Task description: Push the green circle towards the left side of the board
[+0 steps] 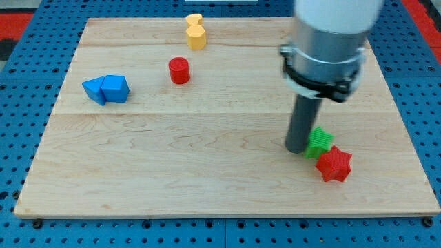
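Note:
A green block [320,142] lies at the view's lower right, partly hidden by my rod; its shape cannot be made out fully. My tip [297,149] rests on the board right against the green block's left side. A red star block [334,164] touches the green block on its lower right.
A red cylinder [179,70] stands upper centre. Two yellow blocks [196,32] sit together near the top edge. Two blue blocks [106,89] lie together at the left. The wooden board [207,172] lies on a blue pegboard; the arm's white body fills the upper right.

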`<action>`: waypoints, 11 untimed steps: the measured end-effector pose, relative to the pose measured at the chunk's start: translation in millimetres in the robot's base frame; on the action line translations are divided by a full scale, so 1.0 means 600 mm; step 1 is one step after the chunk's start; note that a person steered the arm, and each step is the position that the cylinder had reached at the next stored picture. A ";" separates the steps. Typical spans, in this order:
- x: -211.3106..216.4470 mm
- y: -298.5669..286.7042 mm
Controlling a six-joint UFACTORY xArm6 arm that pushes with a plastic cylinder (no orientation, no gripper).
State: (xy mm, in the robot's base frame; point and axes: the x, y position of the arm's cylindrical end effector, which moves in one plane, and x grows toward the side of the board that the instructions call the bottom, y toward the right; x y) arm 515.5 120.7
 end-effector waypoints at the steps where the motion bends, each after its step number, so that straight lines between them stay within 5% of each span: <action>1: -0.005 -0.039; 2: -0.049 -0.078; 3: -0.171 -0.050; 4: -0.253 0.073; 6: -0.429 0.131; 10: -0.474 -0.064; 11: -0.398 -0.072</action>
